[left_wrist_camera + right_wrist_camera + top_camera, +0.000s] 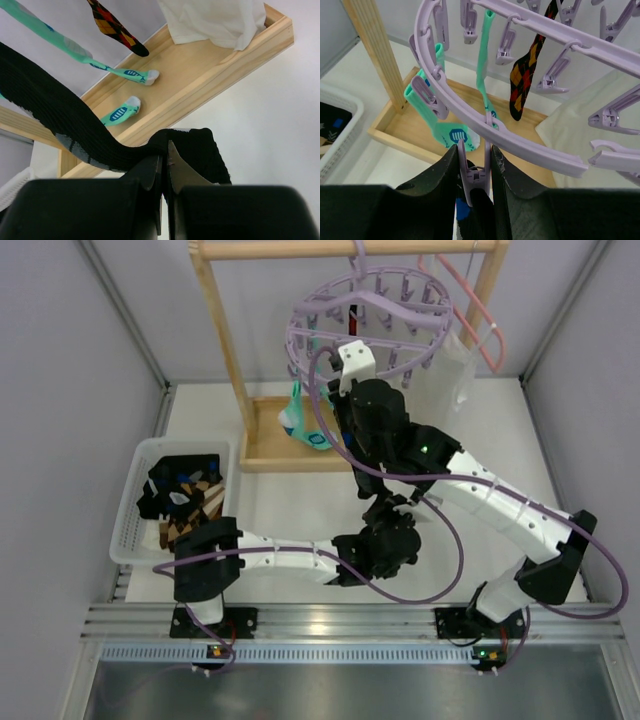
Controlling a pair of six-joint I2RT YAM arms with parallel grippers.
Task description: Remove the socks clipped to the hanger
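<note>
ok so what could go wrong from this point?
1. The left claw pinches only a fold of the black sock, so a hard pull could slip it free.
2. If the right claw hasn't fully opened the clip, pulling may tilt or swing the hanger instead of releasing the sock.

You have four socks on the one ring hanger (530, 145): two teal socks (437, 125), one argyle sock (525, 75) and one black sock (60, 115). The one white basket (128, 515) holds a heap of socks (185, 495) too tangled for you to count. Around them you have one wooden rack (225, 340), one pink coat hanger (470, 300), one white cloth bag (448, 375) and two arms (500, 505). The ring's clips (552, 80) are many, and not all of them show.
</note>
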